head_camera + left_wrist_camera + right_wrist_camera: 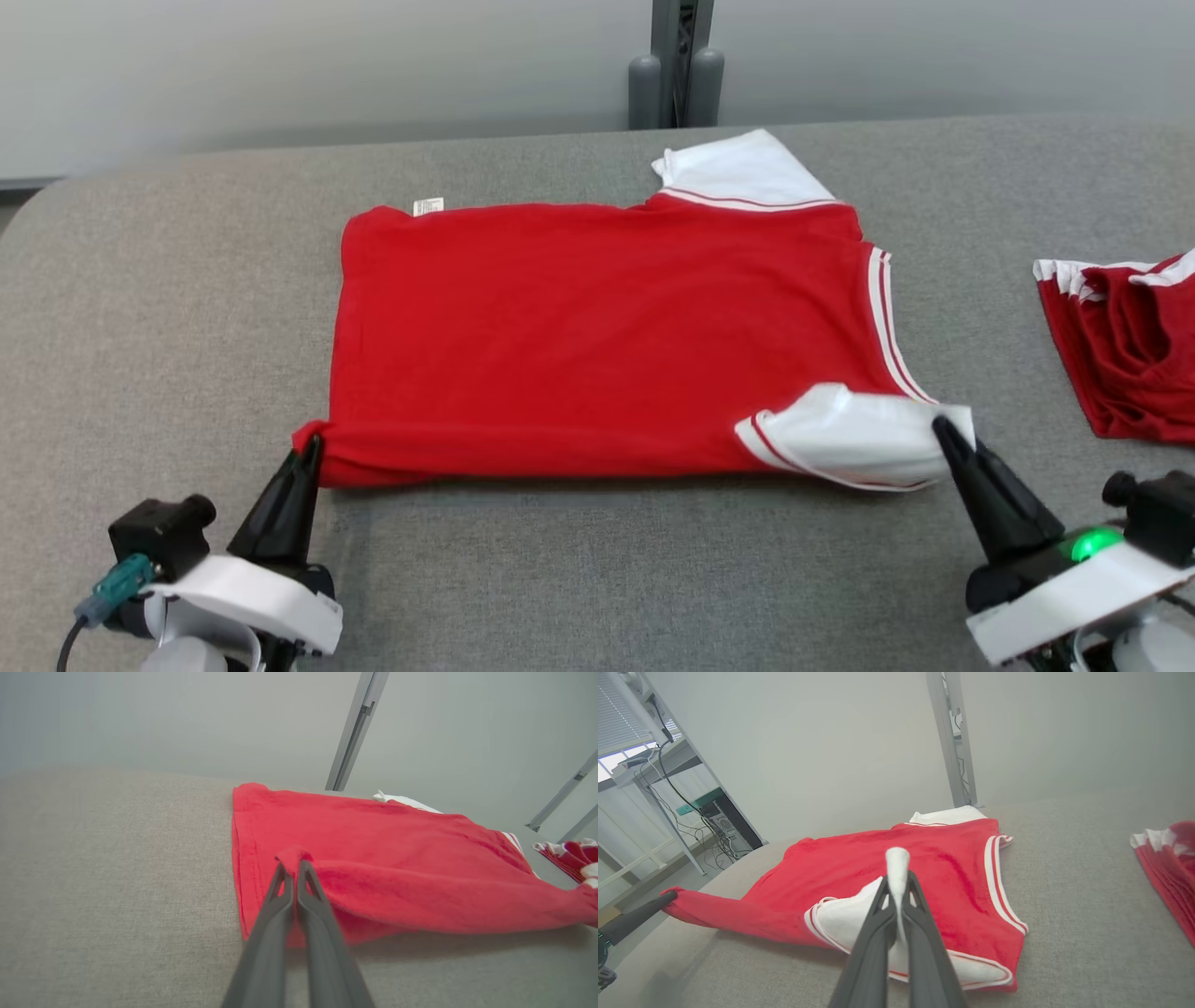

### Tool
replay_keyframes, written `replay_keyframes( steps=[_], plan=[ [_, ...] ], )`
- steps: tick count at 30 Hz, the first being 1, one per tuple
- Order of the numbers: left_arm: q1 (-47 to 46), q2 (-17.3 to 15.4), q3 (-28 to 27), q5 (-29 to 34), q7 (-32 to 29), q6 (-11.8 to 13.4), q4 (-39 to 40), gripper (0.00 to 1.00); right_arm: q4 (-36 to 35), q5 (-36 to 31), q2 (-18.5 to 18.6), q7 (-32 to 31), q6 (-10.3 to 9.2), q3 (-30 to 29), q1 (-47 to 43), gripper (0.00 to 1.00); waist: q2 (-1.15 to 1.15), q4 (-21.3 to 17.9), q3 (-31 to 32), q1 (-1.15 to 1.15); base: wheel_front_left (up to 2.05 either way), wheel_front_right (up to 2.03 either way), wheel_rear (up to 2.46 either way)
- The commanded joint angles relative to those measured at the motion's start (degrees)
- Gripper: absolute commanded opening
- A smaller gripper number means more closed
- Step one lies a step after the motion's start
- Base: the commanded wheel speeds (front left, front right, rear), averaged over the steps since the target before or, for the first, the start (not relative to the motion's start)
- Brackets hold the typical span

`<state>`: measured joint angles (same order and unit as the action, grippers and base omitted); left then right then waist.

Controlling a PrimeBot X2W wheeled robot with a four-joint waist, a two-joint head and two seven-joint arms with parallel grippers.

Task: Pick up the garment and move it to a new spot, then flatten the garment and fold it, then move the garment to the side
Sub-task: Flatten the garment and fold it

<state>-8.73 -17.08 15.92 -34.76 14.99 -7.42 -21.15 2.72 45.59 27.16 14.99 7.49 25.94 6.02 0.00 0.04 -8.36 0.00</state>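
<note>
A red garment [597,336] with white sleeves and white striped trim lies spread across the grey table [187,308]. Its near edge is lifted slightly off the surface between my two grippers. My left gripper [308,448] is shut on the garment's near left red corner [292,856]. My right gripper [943,431] is shut on the near white sleeve [859,434], which sticks up between the fingers [898,868]. The far white sleeve [738,168] lies flat at the back. In the right wrist view the left gripper's dark fingers [637,912] hold the red corner at the left edge.
A second red and white garment [1130,345] lies bunched at the table's right edge. A grey post [677,61] stands behind the table's far edge against a pale wall. Shelving and cables [686,798] stand off to the left.
</note>
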Motion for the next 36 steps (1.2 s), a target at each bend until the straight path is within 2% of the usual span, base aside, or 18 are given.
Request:
replay_keyframes(
  steps=[1,16,26,36],
  plan=[
    [-1.65,-0.32,-0.07,0.49,0.20,-0.06,-0.03,0.00,0.11,-0.11,-0.12,0.31,0.01,-0.53,1.37,0.00,0.00,0.40,-1.70,0.00,0.00,0.00,0.00],
    [-15.52,-0.34,5.12,-2.32,0.20,-0.07,-5.00,0.00,6.12,-0.30,2.23,0.31,0.01,0.46,15.81,0.00,0.00,2.66,-10.12,0.00,0.00,0.00,0.00],
    [-22.60,-0.90,10.45,-6.08,0.20,-0.07,-9.79,0.00,10.68,0.78,3.41,0.31,0.01,-0.34,20.74,0.00,0.00,3.73,-13.14,0.00,0.00,0.00,0.00],
    [-27.55,-0.88,14.53,-8.99,0.20,-0.07,-15.68,0.00,14.27,0.06,2.79,0.31,0.01,0.57,24.42,0.00,0.00,3.48,-15.81,0.00,0.00,0.00,0.00]
  ],
)
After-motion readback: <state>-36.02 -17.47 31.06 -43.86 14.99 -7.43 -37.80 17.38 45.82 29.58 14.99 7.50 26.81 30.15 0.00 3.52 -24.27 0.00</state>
